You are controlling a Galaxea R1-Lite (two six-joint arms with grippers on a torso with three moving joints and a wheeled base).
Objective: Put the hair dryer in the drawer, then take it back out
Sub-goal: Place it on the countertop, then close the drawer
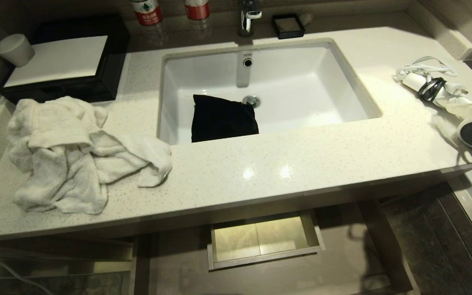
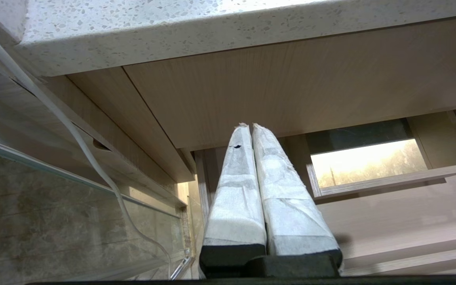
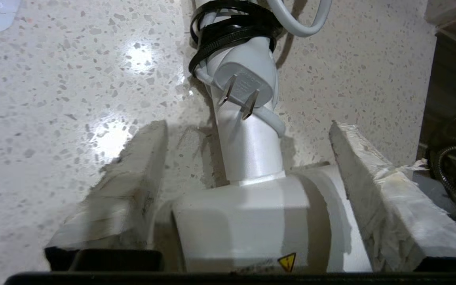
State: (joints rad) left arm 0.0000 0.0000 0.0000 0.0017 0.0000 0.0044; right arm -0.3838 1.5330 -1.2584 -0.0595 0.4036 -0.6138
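Nearest, drawer (image 1: 264, 239) pulled open below countertop (image 1: 260, 164). Left gripper (image 2: 247, 126) parked low under the counter edge, fingers pressed together. At far right, hair dryer (image 3: 251, 221) lying on countertop between right gripper (image 3: 247, 130) fingers, spread apart.

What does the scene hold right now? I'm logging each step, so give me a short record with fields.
hair dryer: lying on the counter, right of the sink, cord bundled on its handle
drawer: pulled open below the counter, nothing visible inside
right gripper: open, fingers either side of the barrel
left gripper: shut, parked under the counter
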